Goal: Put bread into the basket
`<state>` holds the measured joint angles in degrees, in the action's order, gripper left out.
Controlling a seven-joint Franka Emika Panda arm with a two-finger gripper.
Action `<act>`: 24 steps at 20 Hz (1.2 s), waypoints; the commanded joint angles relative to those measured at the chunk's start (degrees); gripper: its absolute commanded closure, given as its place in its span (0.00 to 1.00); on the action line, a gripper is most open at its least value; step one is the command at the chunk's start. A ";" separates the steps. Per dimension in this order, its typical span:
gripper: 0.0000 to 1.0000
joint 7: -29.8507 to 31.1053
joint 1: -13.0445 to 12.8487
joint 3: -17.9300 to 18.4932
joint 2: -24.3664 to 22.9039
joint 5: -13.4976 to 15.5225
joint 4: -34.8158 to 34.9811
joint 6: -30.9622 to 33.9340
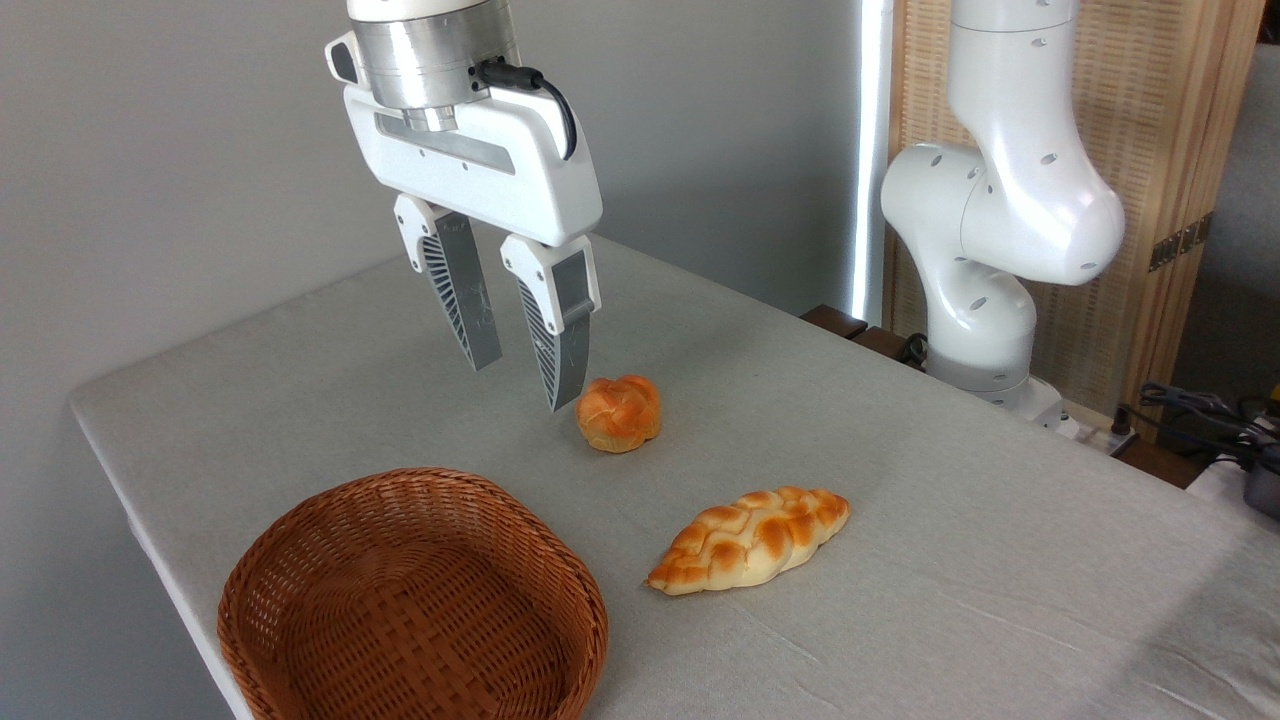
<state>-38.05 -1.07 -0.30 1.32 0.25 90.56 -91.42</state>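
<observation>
Tool [520, 385] parted, empty, just left of bread [619, 413]; basket [330, 530] nearer

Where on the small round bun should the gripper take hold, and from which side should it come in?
Best from straight above, fingers closing across the widest middle of the round bun. It sits low and domed on the table, with bare cloth all round, so its sides are free. The gripper hangs open, up and to its left, holding nothing.

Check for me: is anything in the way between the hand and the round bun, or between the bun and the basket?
Nothing visible blocks either path. The hand hangs open just left of the round bun. Bare tablecloth lies between bun and basket; the braided loaf sits off to the right.
</observation>
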 commanded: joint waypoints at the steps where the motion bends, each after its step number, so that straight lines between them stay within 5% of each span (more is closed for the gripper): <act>1: 0.00 -1.85 0.10 -0.05 -0.27 0.71 0.93 0.10; 13: 0.00 -1.77 0.10 -0.57 -1.14 0.98 3.30 -1.47; 21: 0.00 -1.77 -2.44 -0.66 -12.30 1.15 21.84 -11.23; 24: 0.00 -1.33 -4.38 -0.66 -15.64 5.18 28.77 -17.10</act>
<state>-38.45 -3.65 -1.31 -8.83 1.58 110.11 -101.81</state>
